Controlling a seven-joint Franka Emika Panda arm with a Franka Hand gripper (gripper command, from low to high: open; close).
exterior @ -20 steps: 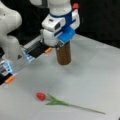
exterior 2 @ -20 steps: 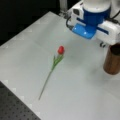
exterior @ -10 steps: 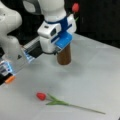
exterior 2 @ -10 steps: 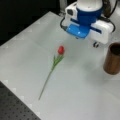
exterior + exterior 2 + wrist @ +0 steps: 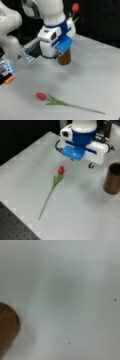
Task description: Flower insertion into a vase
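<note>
Gripper (image 5: pixel 81 161) first: it hangs above the white table (image 5: pixel 100 82), between the tulip (image 5: pixel 53 185) and the vase (image 5: pixel 113 178), and from my remote seat I cannot tell whether its fingers are spread or pressed together, because the white and blue hand body hides them in both front views. Nothing shows between them, and the wrist view has no fingers in it at all, only bare table and a brown curve of the vase (image 5: pixel 7 331) at its lower left.

In a front view the tulip lies flat on the table, red head (image 5: pixel 60 169) toward the view's top, thin green stem (image 5: pixel 46 203) trailing down toward the view's bottom left. It lies just to the left of the gripper and apart from it. In a front view the same flower (image 5: pixel 60 102) sits near the bottom, well in front of the arm.

Standing upright near a front view's right edge, the vase is open at the top and already holds another red tulip; the flower is not yet in it. In a front view the hand partly covers the vase (image 5: pixel 65 58).

My judgement on handling: the flower looks very light, with a slender stem that would bend or slip under a hard pinch. I would take it on the stem just below the leaves, never on the head. With its straight, plain sides, the vase looks rigid but easy to knock over.
</note>
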